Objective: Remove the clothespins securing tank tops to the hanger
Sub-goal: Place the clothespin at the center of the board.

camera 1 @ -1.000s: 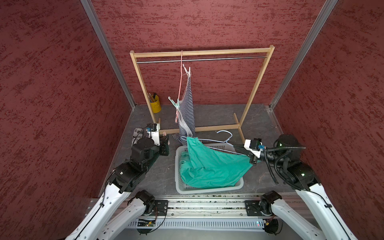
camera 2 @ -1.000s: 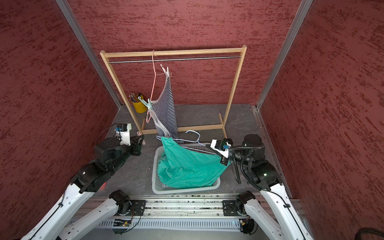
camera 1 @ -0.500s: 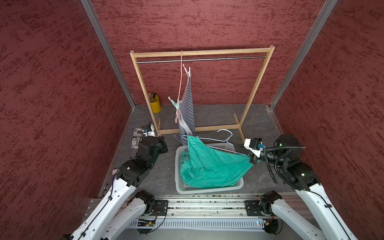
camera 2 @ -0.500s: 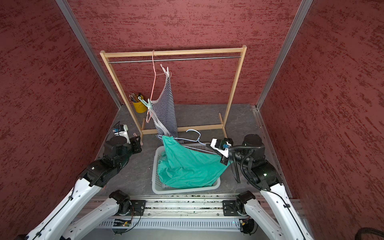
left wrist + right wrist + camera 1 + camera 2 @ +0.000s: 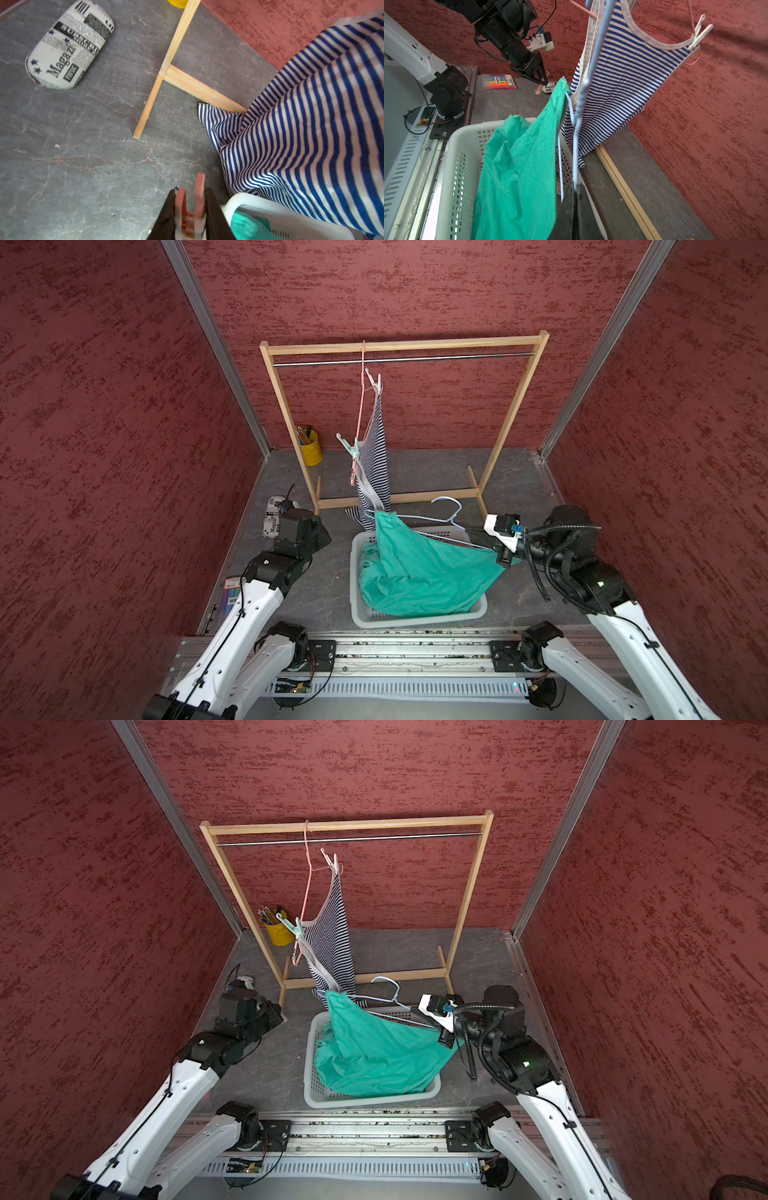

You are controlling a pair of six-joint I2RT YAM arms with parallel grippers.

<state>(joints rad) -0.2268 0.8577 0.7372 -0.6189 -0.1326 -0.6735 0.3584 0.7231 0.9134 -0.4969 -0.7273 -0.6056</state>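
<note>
My left gripper [image 5: 190,189] is shut on a pale pink clothespin [image 5: 199,187], low over the table left of the basket; the clothespin [image 5: 538,89] also shows in the right wrist view. My right gripper [image 5: 576,185] is shut on the wire of a light blue hanger [image 5: 446,512]. The teal tank top [image 5: 415,572] hangs by both ends from that hanger and sags into the basket. The striped tank top [image 5: 374,456] hangs from a pink hanger [image 5: 362,406] on the rail. A white clothespin [image 5: 376,383] pins it at the top and a mint green clothespin [image 5: 347,445] lower down.
A white perforated basket [image 5: 357,614] stands at front centre. The wooden rack [image 5: 399,347] spans the back, its foot [image 5: 145,116] close to my left gripper. A yellow pencil cup [image 5: 311,450], a print pouch [image 5: 68,43] and a marker box [image 5: 499,82] are on the left.
My left wrist has turned and tipped down toward the table beside the basket. The right arm, the blue hanger and both tops have not moved.
</note>
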